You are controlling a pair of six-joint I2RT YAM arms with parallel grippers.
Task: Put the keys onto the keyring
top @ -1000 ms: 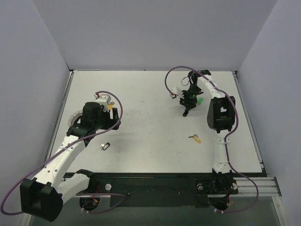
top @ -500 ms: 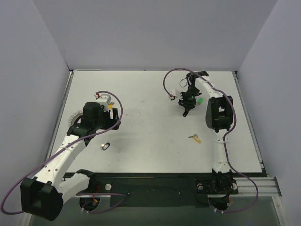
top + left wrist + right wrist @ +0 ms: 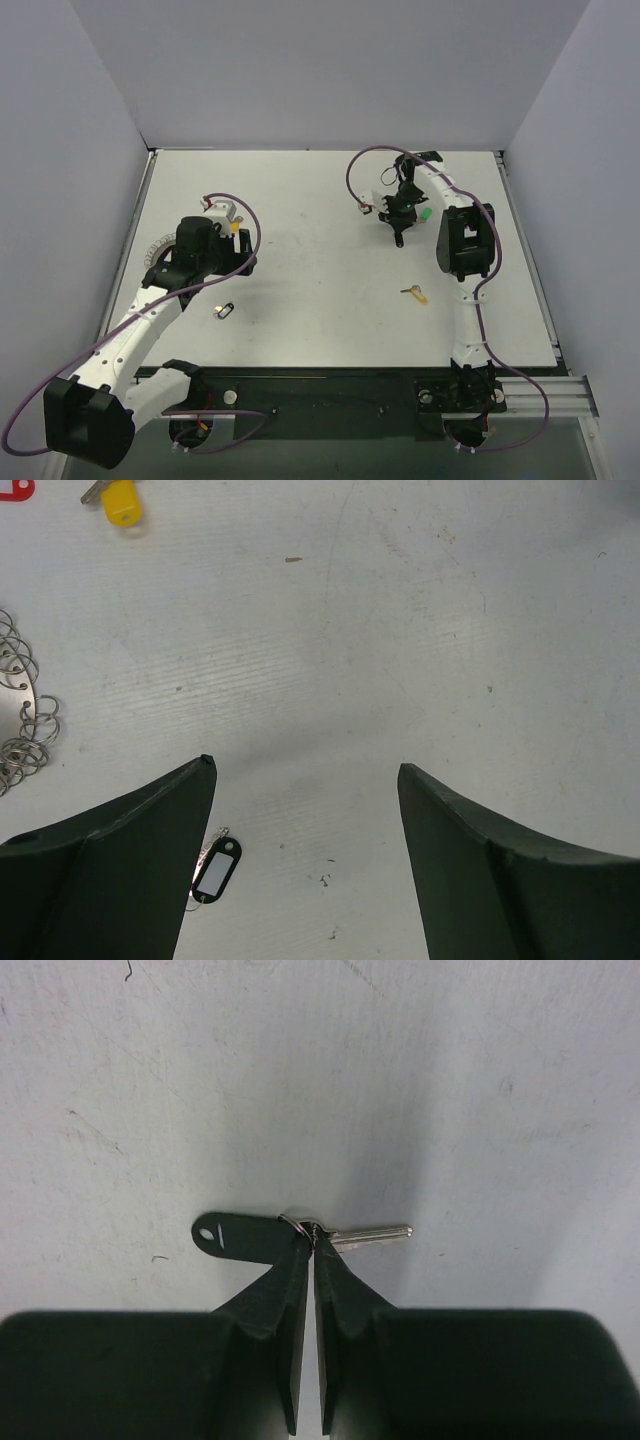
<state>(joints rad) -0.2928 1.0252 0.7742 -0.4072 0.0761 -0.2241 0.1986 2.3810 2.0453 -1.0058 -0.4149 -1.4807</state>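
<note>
Up close, the right gripper (image 3: 311, 1243) pinches a dark-tagged silver key (image 3: 245, 1237); overhead its tag shows just below the fingers; the left gripper (image 3: 305, 775) gapes wide.

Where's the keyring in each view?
Top external: keyring at far left, partly hidden behind the left arm.
Left wrist: keyring at the left border, cropped.
Right wrist: not in it; only a dark-tagged key pinched by the right gripper.
Landmark: the black-tagged key, seen in the top and left wrist views, nearer the arm bases than the ring.
</note>
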